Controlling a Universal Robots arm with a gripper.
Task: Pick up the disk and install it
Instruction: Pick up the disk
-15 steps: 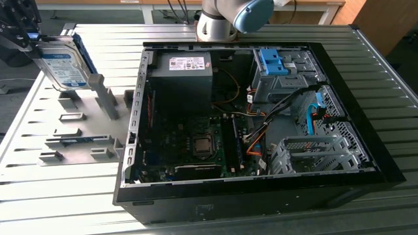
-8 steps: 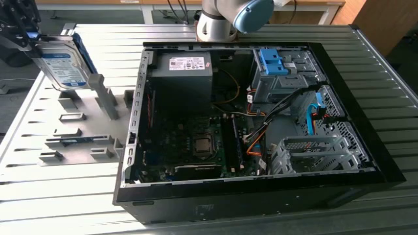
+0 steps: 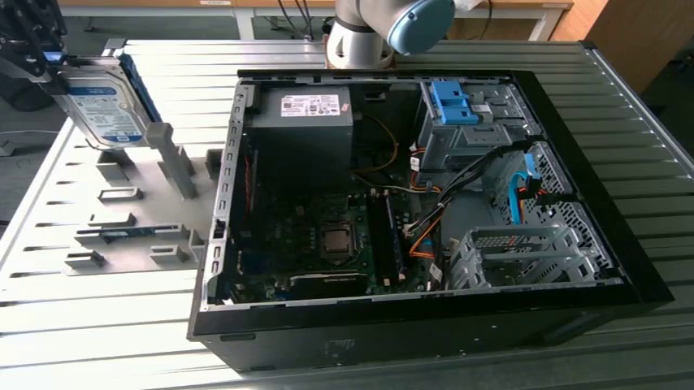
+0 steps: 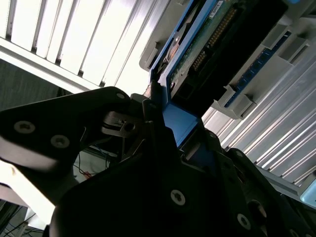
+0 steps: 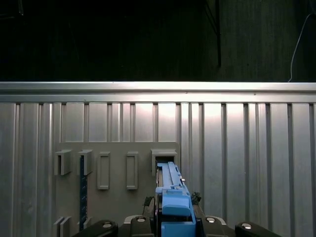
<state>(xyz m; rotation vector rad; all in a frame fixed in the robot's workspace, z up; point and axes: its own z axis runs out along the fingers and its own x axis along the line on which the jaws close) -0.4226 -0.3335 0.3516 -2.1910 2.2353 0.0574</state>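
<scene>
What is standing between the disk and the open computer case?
An upright part of the gray rack. The hand holds the disk by the gray rack, at the exterior view's left of the open case.

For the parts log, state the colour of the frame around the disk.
Blue; the frame shows best in the first wrist view.

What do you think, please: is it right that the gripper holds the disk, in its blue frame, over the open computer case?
Not quite. The gripper does hold the disk in its blue frame, but not over the open computer case. The exterior view shows it over the grey rack, which lies beside the case, towards the exterior view's left.
</scene>
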